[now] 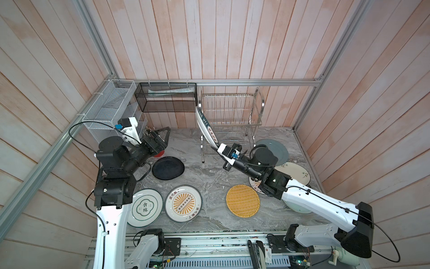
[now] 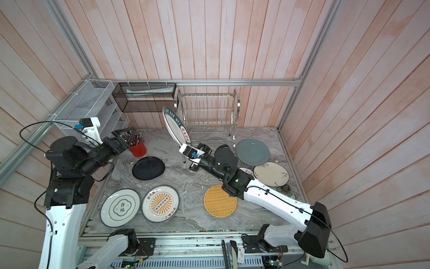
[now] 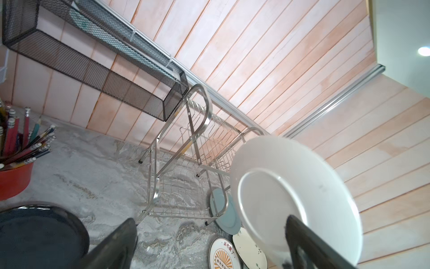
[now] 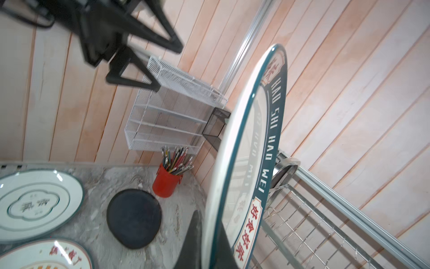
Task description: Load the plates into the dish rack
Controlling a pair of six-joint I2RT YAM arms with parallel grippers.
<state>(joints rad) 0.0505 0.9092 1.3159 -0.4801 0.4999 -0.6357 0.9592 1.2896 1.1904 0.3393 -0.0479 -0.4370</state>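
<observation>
My right gripper (image 1: 215, 146) is shut on the lower rim of a plate with a dark lettered rim (image 1: 206, 127). It holds the plate on edge, tilted, just left of the steel dish rack (image 1: 232, 109), whose prongs are bare. The right wrist view shows the fingers pinching the plate rim (image 4: 246, 163) beside the rack (image 4: 314, 221). My left gripper (image 1: 162, 137) is open and empty at the back left; in its wrist view the plate's white back (image 3: 290, 198) shows. Several plates lie flat on the table: black (image 1: 168, 167), sunburst (image 1: 183, 203), yellow woven (image 1: 242, 200), grey-blue (image 1: 277, 149).
A red pencil cup (image 2: 137, 149) stands under my left gripper. A white mesh organiser (image 1: 109, 104) hangs on the left wall and a black mesh basket (image 1: 167, 97) on the back wall. A cream floral plate (image 1: 294, 173) and a green-rimmed white plate (image 1: 145, 207) also lie on the marble table (image 1: 209, 177).
</observation>
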